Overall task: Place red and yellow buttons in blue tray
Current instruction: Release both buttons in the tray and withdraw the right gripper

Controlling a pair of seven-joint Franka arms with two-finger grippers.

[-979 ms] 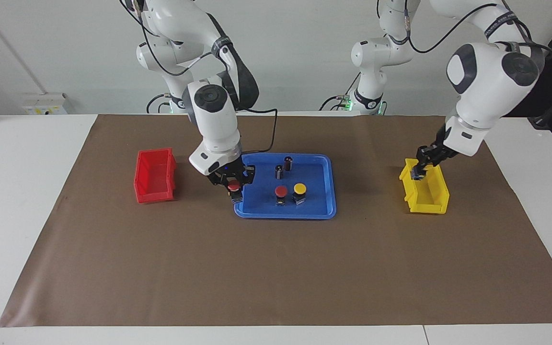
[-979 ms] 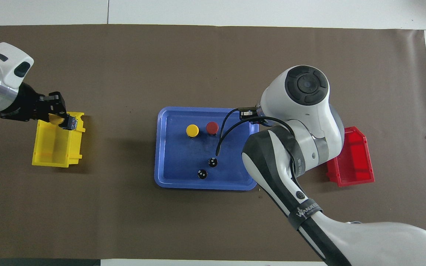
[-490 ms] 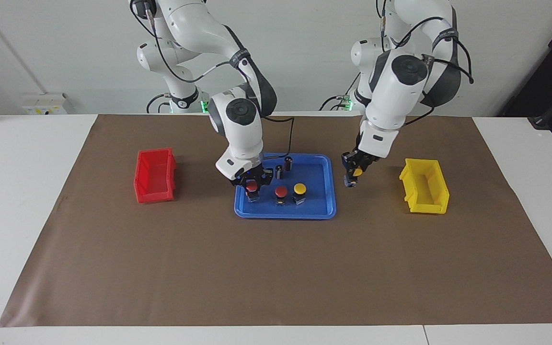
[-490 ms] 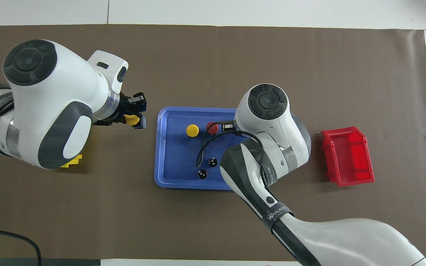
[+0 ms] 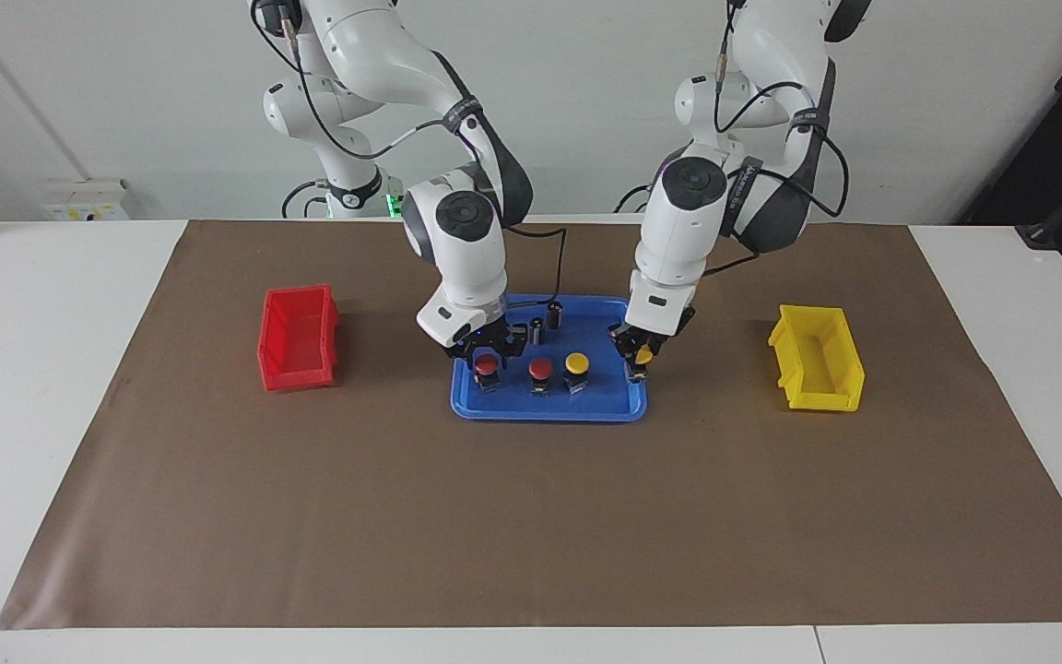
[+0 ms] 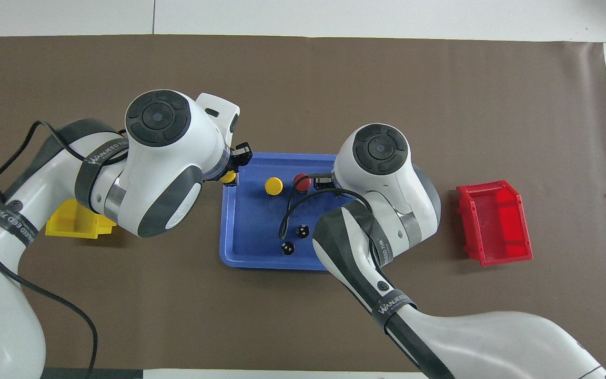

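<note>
Two red buttons [image 5: 487, 363] [image 5: 540, 369] and two yellow [image 5: 576, 362] [image 5: 643, 355] are counted at the blue tray [image 5: 607, 406], beside two dark cylinders [image 5: 554, 314]. One yellow is gripped by the left gripper [image 5: 639, 366]; the right gripper [image 5: 487, 355] fingers stand apart around a red.

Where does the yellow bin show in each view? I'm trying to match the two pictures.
Facing view: the yellow bin stands in full sight on the brown mat at the picture's right, beside the blue tray.
Overhead view: the bin is at the picture's left, mostly covered by the left arm.
Shared landmark: the blue tray, midway between the yellow bin and the red bin in both views.
</note>
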